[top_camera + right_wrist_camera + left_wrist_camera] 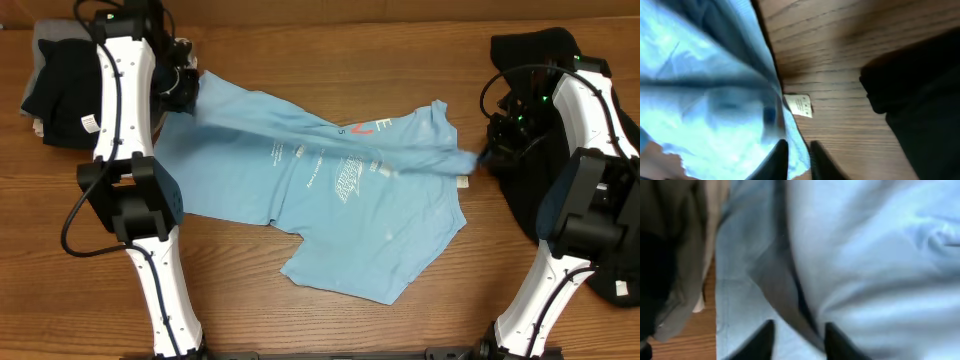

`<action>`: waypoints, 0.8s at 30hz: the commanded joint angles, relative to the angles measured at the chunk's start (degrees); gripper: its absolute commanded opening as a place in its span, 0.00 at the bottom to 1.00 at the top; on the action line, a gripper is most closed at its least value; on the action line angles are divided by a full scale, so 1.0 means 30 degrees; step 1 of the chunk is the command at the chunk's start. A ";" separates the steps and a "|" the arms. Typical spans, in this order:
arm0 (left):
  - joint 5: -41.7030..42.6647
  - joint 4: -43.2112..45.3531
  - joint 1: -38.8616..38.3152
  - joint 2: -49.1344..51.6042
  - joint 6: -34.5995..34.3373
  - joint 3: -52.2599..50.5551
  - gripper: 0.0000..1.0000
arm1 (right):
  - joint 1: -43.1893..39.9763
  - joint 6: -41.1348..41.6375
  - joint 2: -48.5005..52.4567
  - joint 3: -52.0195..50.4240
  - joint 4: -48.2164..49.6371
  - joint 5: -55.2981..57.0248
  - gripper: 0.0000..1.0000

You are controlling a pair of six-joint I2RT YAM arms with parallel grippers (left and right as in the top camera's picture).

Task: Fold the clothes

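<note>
Left wrist view has the two dark fingers (762, 342) of the left gripper (800, 342) at the bottom edge, parted around a raised fold of the sky-blue T-shirt (875, 255) that runs up between them. In the right wrist view the right gripper (797, 160) has its fingers almost together, opening at the shirt's edge just below a small white label (801, 106) lying on the wooden table (840, 60). From overhead, the shirt lies across the centre of the table, print side up. A pulled ridge of cloth runs from the upper left of the frame, beside the stack of folded garments (55, 90), to the right-middle, next to the black T-shirt (530, 50). That ridge marks its long axis as it lies now. I cannot tell which end is the collar. The cotton looks light and limp, so it should sag and crease wherever it is unsupported. It likely handles best pinched at hems or corners, both ends kept taut together.
</note>
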 commanded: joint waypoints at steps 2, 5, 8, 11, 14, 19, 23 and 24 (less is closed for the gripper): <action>-0.0175 -0.0503 -0.0350 0.0029 0.0277 -0.0197 0.70 | -0.0138 -0.0066 -0.0488 -0.0022 0.0189 0.0321 0.40; -0.0153 -0.0517 -0.0342 0.0022 0.0197 0.0124 0.85 | -0.0146 -0.0051 -0.0772 0.0532 0.0109 0.0299 0.42; -0.0153 -0.1056 -0.0291 -0.0138 -0.0189 0.1603 0.95 | -0.0138 -0.0051 -0.1756 0.1749 -0.0233 -0.0007 0.43; -0.0146 -0.1872 -0.0299 -0.0561 -0.0415 0.4269 1.00 | -0.0138 -0.0036 -0.3468 0.3585 -0.1078 -0.0342 0.48; -0.0138 -0.2718 -0.0299 -0.1246 -0.0925 0.7584 1.00 | -0.0138 -0.0036 -0.5501 0.5690 -0.2339 -0.0335 0.57; 0.0903 -0.2994 -0.0386 -0.3344 -0.1749 1.1103 1.00 | -0.0131 0.0073 -0.9129 0.8269 -0.4080 -0.0342 0.67; 0.1435 -0.2994 -0.0386 -0.5508 -0.1974 1.1351 1.00 | -0.0131 0.1202 -1.2131 0.8306 -0.4080 -0.0335 0.72; 0.1435 -0.2994 -0.0386 -0.5967 -0.2084 1.1336 1.00 | -0.0131 0.1515 -1.2808 0.8291 -0.4080 -0.0342 0.71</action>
